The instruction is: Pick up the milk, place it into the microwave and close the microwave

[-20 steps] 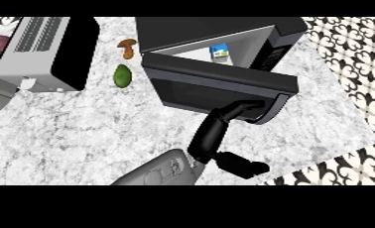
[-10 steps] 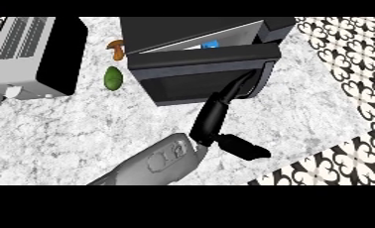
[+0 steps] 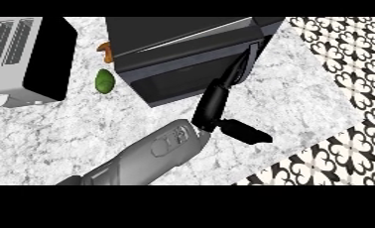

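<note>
Milk not visible; microwave point(image 3: 183, 53) door looks shut or nearly so, hiding inside. My left hand point(image 3: 219, 100) open, fingers straight, tips pressed on door's right edge, thumb stuck out sideways. Green fruit point(image 3: 104, 80) on marble counter point(image 3: 81, 123) left of microwave; toaster point(image 3: 33, 56) farther left.

I am at a kitchen counter. The marble worktop point(image 3: 88, 123) carries a black microwave point(image 3: 183, 48) at the far centre and a grey toaster point(image 3: 33, 58) at the far left. Food lies between the two appliances: a green avocado point(image 3: 104, 80) and, farther back, a brown mushroom point(image 3: 106, 51). Patterned black-and-white floor tile point(image 3: 344, 63) borders the counter on the right.
</note>
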Available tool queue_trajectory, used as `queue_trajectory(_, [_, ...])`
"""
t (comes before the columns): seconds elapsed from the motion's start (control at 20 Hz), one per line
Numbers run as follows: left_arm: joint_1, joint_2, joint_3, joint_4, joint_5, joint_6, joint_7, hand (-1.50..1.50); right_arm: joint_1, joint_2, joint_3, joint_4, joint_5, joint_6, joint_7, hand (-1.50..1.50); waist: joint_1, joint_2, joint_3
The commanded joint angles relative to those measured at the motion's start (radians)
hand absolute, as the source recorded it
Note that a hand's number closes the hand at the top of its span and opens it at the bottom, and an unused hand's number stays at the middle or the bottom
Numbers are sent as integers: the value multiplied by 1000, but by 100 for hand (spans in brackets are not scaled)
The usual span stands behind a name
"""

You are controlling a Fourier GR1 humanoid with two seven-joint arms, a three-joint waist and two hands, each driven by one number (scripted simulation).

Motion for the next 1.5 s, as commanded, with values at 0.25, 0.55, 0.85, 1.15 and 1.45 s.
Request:
queue_trajectory(0.25, [-78, -1, 7, 73, 69, 25, -36, -150, -36, -40, -9, 10, -42, 10, 28, -150, -41, 9, 1])
queue_trajectory(0.55, [-109, -1, 4, 88, 119, 28, -47, -150, -61, -61, -15, 22, -75, 18, 41, -150, -51, 10, 2])
queue_trajectory(0.85, [-107, -1, -9, 104, 154, 40, -78, -150, -75, -87, -23, 34, -94, 31, 53, -150, -63, 14, 2])
queue_trajectory(1.15, [-121, -1, -23, 110, 182, 53, -108, -150, -93, -103, -26, 52, -125, 31, 68, -150, -60, 14, 3])
queue_trajectory(1.45, [-122, -1, -36, 120, 220, 57, -126, -150, -105, -117, -22, 60, -147, 42, 80, -150, -65, 18, 3])
